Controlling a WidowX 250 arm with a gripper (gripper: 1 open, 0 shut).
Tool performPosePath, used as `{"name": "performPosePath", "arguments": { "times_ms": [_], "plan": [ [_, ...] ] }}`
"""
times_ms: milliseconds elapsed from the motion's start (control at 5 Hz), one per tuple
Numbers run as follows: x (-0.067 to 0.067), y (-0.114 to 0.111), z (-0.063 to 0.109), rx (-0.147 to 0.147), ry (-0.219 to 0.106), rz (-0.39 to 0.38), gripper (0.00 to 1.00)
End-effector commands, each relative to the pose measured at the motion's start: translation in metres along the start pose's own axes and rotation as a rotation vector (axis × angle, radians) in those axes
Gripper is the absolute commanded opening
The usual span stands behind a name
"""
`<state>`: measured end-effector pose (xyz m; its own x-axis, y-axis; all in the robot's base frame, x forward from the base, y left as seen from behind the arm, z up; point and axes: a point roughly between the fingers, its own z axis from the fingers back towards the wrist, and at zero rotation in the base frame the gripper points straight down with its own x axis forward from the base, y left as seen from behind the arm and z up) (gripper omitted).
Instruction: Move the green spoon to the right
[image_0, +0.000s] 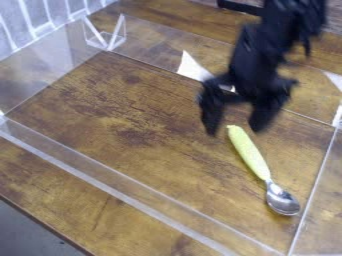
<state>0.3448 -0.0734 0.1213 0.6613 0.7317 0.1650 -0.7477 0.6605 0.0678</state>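
The claw (235, 112) is blurred, but its fingers show spread apart with nothing between them. The green spoon (247, 152) lies on the bench (127, 130) below and to the right of the claw in the view, its pale handle end nearest the claw and its silver bowl (282, 200) pointing away, toward the near corner of the clear-walled enclosure. A gap shows between claw and spoon, so nothing is gripped.

The spoon already lies well over on the right side of the view, so the move looks finished, or close to it; what the claw most likely needs to do now is withdraw. The main risk is contact on the way out: if the claw dips or swings back over the handle end, a finger could nudge the spoon and turn it, since the rounded handle would probably roll or pivot easily. A second attempt at pushing it further right could drive the bowl against the transparent wall (314, 190) beyond it, because little bench remains on that side. A low, sideways retreat might also clip the white triangular piece (201, 70) behind the claw. Lifting straight up first would avoid most of this.
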Motion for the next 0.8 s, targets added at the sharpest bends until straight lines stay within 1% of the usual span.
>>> {"name": "performPosePath", "arguments": {
  "times_ms": [0, 200, 400, 600],
  "plan": [
    [0.042, 0.022, 0.021, -0.109, -0.041, -0.045, 1.0],
    [0.066, 0.043, 0.009, -0.163, -0.038, -0.177, 1.0],
    [0.085, 0.066, 0.001, -0.221, -0.051, -0.311, 1.0],
    [0.079, 0.069, 0.007, -0.269, -0.075, -0.417, 1.0]
  ]
}}
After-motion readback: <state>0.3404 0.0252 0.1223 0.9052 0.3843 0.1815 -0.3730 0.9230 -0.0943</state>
